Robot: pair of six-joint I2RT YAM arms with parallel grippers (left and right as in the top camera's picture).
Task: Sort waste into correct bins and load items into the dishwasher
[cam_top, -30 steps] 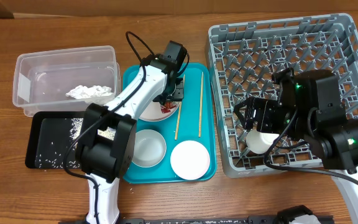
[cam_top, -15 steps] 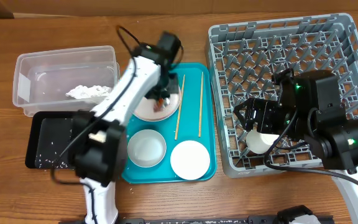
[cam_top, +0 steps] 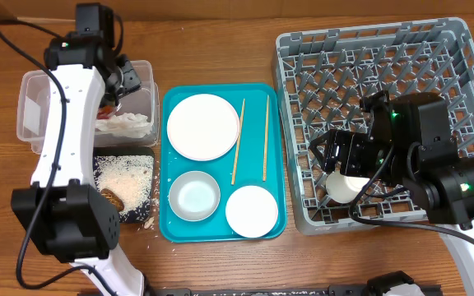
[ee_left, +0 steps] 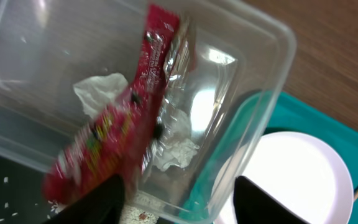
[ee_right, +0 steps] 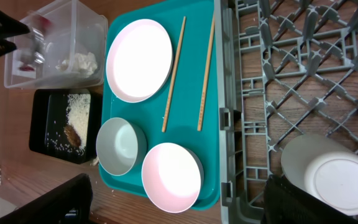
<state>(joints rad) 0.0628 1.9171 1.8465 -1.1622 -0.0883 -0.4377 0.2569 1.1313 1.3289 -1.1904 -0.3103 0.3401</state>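
Observation:
My left gripper (cam_top: 122, 82) (ee_left: 179, 186) is over the clear tub (cam_top: 39, 90) (ee_left: 260, 74), its fingers spread open. The red-and-silver wrapper (ee_left: 135, 118) is blurred in front of the fingers, over the tub, near white tissue scraps (cam_top: 126, 123) (ee_left: 98, 90). The black tray (cam_top: 142, 215) holds rice (cam_top: 126, 177) and a brown lump (cam_top: 109, 200). The white plate (cam_top: 202, 126), two chopsticks (cam_top: 237, 141) and two white bowls lie on the teal tray (cam_top: 251, 115). My right gripper (cam_top: 329, 153) (ee_right: 179, 199) is open over the grey rack (cam_top: 369, 66), beside the white cup (cam_top: 344, 187) (ee_right: 331, 177).
The rack fills the right side of the table. The tub and black tray sit close together left of the teal tray. A few rice grains lie on the wood by the black tray's corner (cam_top: 148, 226).
My left arm swung from the plate to the clear tub with the wrapper. The plate is now bare, and the rice and the brown lump on the black tray are now uncovered. The right arm stayed still.

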